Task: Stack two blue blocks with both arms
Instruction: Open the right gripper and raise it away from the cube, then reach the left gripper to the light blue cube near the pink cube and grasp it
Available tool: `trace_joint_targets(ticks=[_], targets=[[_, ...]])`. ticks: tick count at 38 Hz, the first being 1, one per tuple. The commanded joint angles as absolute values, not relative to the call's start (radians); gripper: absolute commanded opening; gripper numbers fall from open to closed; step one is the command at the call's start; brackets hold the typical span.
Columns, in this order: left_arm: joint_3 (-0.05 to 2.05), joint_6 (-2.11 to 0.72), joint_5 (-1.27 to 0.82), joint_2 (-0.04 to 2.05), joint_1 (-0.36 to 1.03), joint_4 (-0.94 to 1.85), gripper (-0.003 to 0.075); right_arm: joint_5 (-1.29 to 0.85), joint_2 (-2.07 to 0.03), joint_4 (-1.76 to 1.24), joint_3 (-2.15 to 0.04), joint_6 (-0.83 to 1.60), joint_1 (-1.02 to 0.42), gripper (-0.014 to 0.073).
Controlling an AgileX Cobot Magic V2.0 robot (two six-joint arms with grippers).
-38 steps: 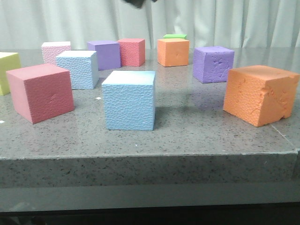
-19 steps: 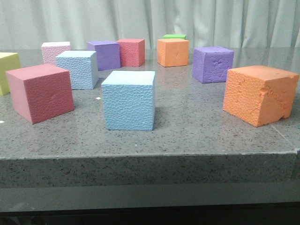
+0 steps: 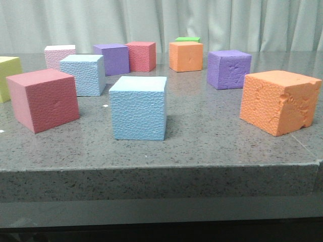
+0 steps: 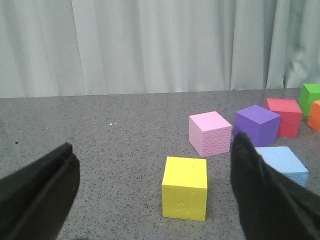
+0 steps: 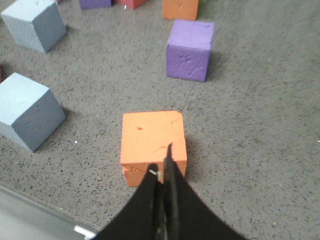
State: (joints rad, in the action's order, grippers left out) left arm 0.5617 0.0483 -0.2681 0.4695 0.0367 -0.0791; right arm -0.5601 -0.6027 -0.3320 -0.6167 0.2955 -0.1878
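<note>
My left gripper [image 4: 150, 200] spread wide, empty, fingers cut off at frame edge; yellow cube [image 4: 185, 188] beyond it. My right gripper [image 5: 162, 175] pressed together, empty, hiding part of orange cube [image 5: 152, 142]. Near blue block [image 3: 138, 108] mid-table; far blue block [image 3: 83, 74] behind it, apart, unstacked. Neither arm visible from front.

Soft, even light fills all three views, coming mostly from above; the pale curtain [image 3: 212, 22] reads flat and slightly washed. On the grey stone table [image 3: 202, 151] the cubes cast only short, faint shadows, and the far surface shows a dull sheen with weak coloured reflections. The front view is fairly sharp but grainy. In the wrist views the dark fingers [image 4: 260, 195] are blurred, and the right wrist view is soft overall.
</note>
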Motion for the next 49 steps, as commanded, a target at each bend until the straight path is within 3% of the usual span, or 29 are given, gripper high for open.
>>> trace_joint_targets(ticks=[1, 14, 27, 35, 49], targets=[[0.600, 0.054, -0.170, 0.480, 0.036, -0.081, 0.0599, -0.376, -0.461, -0.368, -0.525, 0.295, -0.179, -0.0057], [0.681, 0.054, -0.173, 0.622, 0.062, -0.011, 0.0599, -0.336, -0.304, -0.368, -0.406, 0.295, -0.179, -0.0057], [0.897, 0.045, -0.196, 0.982, 0.380, -0.083, 0.0599, -0.338, -0.304, -0.368, -0.406, 0.295, -0.179, -0.0057], [1.172, 0.045, -0.412, 1.268, 0.487, -0.081, 0.0599, -0.330, -0.304, -0.369, -0.406, 0.295, -0.179, -0.0057], [1.616, 0.274, -0.875, 1.625, 0.452, -0.065, 0.0599, -0.331, -0.304, -0.393, -0.406, 0.295, -0.179, -0.0057]])
